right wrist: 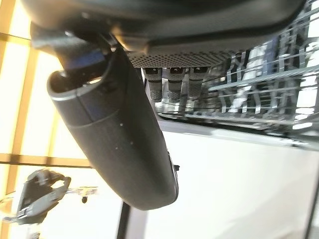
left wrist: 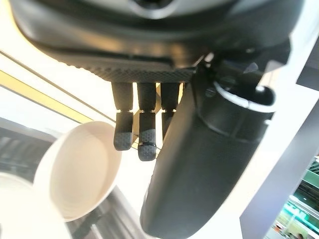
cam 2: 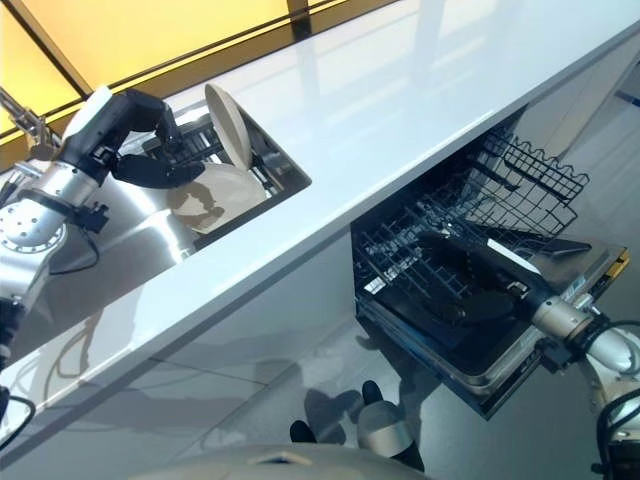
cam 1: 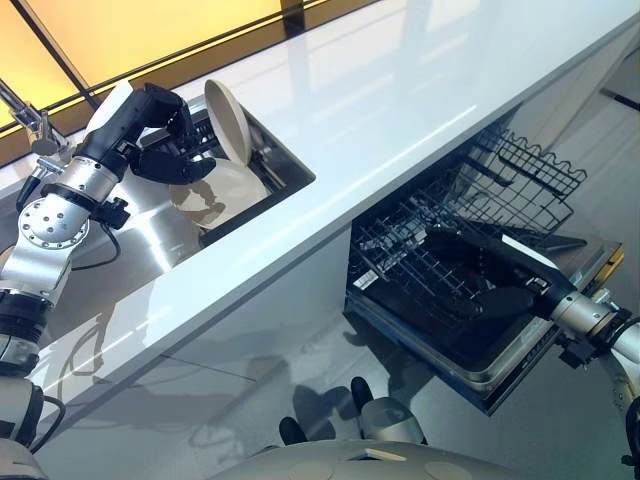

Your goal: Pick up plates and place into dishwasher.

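Note:
A cream plate [cam 1: 227,120] stands on edge in the steel sink [cam 1: 170,240], leaning toward its far wall; the left wrist view shows it too [left wrist: 75,172]. A second cream plate [cam 1: 238,192] lies flat on the sink floor below it. My left hand [cam 1: 165,138] hovers over the sink just left of the upright plate, fingers [left wrist: 140,137] closed and holding nothing. Low on the right, my right hand [cam 1: 478,272] reaches into the dishwasher's pulled-out lower rack [cam 1: 400,240], with straight fingers [right wrist: 172,84] and nothing in it.
The white counter [cam 1: 400,100] runs between sink and dishwasher. An upper wire basket [cam 1: 535,165] juts out above the lower rack. The dishwasher door [cam 1: 500,375] lies open under the rack. A tap [cam 1: 25,118] stands at the sink's far left.

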Motion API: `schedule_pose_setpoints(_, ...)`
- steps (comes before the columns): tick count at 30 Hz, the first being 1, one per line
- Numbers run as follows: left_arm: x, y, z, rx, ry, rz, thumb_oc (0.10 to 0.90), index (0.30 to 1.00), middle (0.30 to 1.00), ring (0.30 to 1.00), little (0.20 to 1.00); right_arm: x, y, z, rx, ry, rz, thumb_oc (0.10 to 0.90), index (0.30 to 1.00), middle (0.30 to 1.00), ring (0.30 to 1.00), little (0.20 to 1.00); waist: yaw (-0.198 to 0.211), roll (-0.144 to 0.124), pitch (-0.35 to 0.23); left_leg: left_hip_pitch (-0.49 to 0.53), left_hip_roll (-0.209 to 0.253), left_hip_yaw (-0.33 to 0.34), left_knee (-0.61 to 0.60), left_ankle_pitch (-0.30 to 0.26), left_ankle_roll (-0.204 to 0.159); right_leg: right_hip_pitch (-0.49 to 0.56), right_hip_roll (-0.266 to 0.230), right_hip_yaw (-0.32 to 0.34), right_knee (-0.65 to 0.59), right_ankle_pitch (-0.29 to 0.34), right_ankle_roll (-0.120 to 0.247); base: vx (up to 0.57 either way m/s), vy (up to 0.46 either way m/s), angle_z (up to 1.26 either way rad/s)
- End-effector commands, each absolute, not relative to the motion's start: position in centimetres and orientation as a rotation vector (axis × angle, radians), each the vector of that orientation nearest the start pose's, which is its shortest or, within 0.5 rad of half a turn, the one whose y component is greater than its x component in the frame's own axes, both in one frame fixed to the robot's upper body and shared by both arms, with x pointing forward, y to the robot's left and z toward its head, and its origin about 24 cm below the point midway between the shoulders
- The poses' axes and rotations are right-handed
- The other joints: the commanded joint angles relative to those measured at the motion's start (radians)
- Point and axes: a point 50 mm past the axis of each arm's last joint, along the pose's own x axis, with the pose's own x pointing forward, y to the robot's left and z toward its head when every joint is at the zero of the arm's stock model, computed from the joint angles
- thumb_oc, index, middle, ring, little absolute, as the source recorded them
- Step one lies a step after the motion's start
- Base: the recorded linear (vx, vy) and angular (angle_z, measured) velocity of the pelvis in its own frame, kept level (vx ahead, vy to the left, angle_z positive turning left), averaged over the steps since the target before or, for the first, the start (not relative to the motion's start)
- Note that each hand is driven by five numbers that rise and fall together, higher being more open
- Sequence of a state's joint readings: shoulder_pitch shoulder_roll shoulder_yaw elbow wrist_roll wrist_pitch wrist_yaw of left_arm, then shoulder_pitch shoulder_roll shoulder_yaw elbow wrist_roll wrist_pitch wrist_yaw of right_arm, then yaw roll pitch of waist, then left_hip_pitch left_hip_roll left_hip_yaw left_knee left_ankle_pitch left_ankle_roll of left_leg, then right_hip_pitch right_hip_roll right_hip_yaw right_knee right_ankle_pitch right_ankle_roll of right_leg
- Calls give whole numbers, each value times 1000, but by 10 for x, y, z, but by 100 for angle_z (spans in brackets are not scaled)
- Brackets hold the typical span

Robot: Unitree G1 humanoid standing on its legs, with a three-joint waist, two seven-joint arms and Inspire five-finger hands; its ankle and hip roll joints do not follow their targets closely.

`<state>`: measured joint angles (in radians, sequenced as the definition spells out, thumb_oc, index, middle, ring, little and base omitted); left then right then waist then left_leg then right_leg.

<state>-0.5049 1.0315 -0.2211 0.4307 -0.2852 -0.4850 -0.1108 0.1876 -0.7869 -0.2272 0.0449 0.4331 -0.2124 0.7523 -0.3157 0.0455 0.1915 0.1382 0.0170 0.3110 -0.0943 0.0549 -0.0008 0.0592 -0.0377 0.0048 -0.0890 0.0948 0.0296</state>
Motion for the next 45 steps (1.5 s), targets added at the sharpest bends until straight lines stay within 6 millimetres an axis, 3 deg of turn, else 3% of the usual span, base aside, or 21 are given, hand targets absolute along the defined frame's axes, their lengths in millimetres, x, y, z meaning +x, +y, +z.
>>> schedule_pose_setpoints(1, 297, 299, 284, 743, -771, -19, 100, 300, 300, 300, 200, 219, -297, 169, -470, -303, 547, 800, 900, 900, 900, 900, 15, 33, -106, 29, -49, -10, 11, -124, 28, -34, 43, -7, 101, -108, 73, 8, 12, -3)
schedule_pose_setpoints(6, 299, 297, 282, 750, -758, -18, 100, 300, 300, 300, 200, 220, -292, 177, -509, -343, 548, 800, 900, 900, 900, 900, 16, 35, -112, 30, -50, -10, 12, -125, 30, -34, 44, -4, 102, -109, 73, 4, 5, -3)
schedule_pose_setpoints(9, 300, 296, 278, 843, -742, -4, 100, 300, 300, 300, 200, 221, -291, 185, -530, -367, 543, 800, 900, 900, 900, 900, 18, 36, -113, 30, -50, -12, 12, -123, 29, -31, 45, -4, 98, -104, 74, 0, 0, 0)
schedule_pose_setpoints(10, 301, 299, 277, 874, -706, 1, 196, 382, 382, 382, 296, 220, -290, 191, -542, -381, 543, 800, 900, 900, 900, 900, 19, 36, -114, 30, -51, -14, 12, -122, 30, -31, 45, -5, 98, -103, 74, 0, 0, 0)
schedule_pose_setpoints(11, 302, 301, 275, 904, -676, 0, 597, 726, 726, 726, 697, 220, -290, 193, -550, -391, 540, 800, 900, 900, 900, 900, 21, 36, -113, 30, -51, -16, 12, -122, 30, -31, 46, -6, 98, -103, 73, 0, 0, 0)
schedule_pose_setpoints(12, 303, 304, 272, 945, -645, 2, 800, 900, 900, 900, 900, 221, -290, 196, -559, -405, 534, 800, 900, 900, 900, 900, 23, 37, -113, 30, -52, -18, 12, -122, 30, -30, 45, -8, 96, -102, 73, 0, 0, 0)
schedule_pose_setpoints(18, 307, 319, 270, 1185, -505, 28, 800, 900, 900, 900, 900, 220, -291, 225, -603, -567, 421, 800, 900, 900, 900, 900, 32, 41, -110, 26, -51, -23, 17, -117, 28, -28, 44, -18, 97, -98, 74, 0, 0, 0)
schedule_pose_setpoints(23, 309, 331, 275, 1033, -474, 91, 800, 900, 900, 900, 900, 221, -291, 229, -623, -597, 392, 800, 900, 900, 900, 900, 41, 44, -115, 19, -55, -29, 16, -112, 28, -31, 45, -19, 92, -95, 71, 0, 0, 0)
schedule_pose_setpoints(26, 314, 336, 265, 876, -461, 133, 800, 900, 900, 900, 900, 227, -284, 225, -625, -586, 423, 800, 900, 900, 900, 900, 49, 40, -120, 18, -57, -34, 18, -111, 29, -28, 45, -22, 91, -96, 68, 37, -31, 1)
schedule_pose_setpoints(29, 318, 336, 259, 849, -459, 168, 800, 900, 900, 900, 900, 232, -277, 224, -611, -578, 455, 800, 900, 900, 900, 900, 52, 35, -122, 18, -57, -37, 18, -110, 28, -26, 44, -25, 92, -98, 65, 42, -25, 2)
schedule_pose_setpoints(35, 320, 334, 259, 1011, -491, 241, 800, 900, 900, 900, 900, 235, -273, 219, -595, -530, 504, 800, 900, 900, 900, 900, 46, 28, -124, 13, -58, -32, 20, -110, 30, -31, 43, -24, 94, -97, 67, 53, -26, 2)
schedule_pose_setpoints(45, 323, 335, 277, 1203, -538, 332, 800, 900, 900, 900, 900, 230, -280, 203, -553, -451, 565, 800, 900, 900, 900, 900, 17, 27, -120, 20, -56, -13, 21, -112, 31, -36, 44, -14, 100, -96, 74, 68, -14, 1)
